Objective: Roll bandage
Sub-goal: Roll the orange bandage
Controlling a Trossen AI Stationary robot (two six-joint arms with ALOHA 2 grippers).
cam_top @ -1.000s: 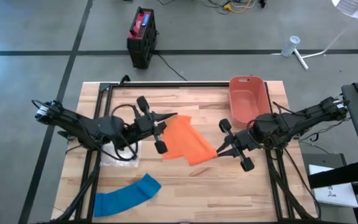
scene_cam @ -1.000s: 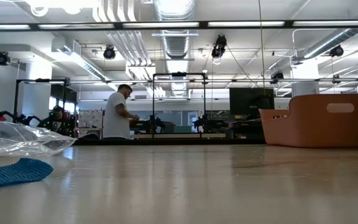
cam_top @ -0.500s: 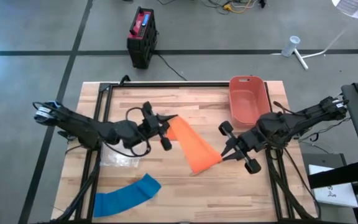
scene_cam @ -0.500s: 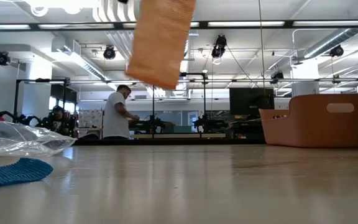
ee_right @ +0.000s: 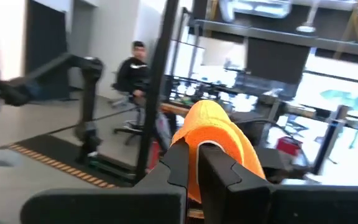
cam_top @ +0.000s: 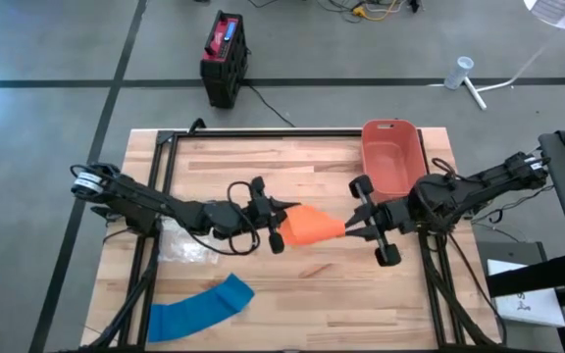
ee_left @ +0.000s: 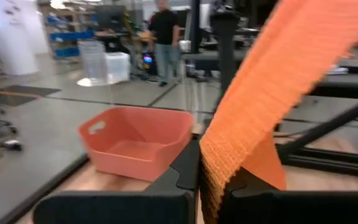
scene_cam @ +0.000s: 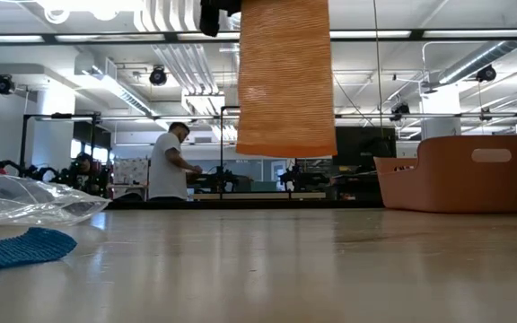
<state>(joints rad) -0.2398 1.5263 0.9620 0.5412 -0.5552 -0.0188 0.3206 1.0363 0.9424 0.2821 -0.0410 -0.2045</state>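
**Orange bandage held aloft between two closed grippers**

The orange bandage [cam_top: 311, 226] hangs above the middle of the wooden table [cam_top: 341, 294], stretched between both arms. The left gripper [cam_top: 281, 209] is clamped partway along, above one end, its fingers [ee_left: 185, 171] pressed together on the fabric. The right gripper [cam_top: 351, 228] pinches the other end, where the cloth bunches over its fingers [ee_right: 219, 165]. In the low view the bandage dangles clear of the tabletop. A blue bandage [cam_top: 200, 307] lies near the front left edge, beside a clear plastic bag [cam_top: 189, 247]. A pink bin [cam_top: 390, 155] stands at the back right.
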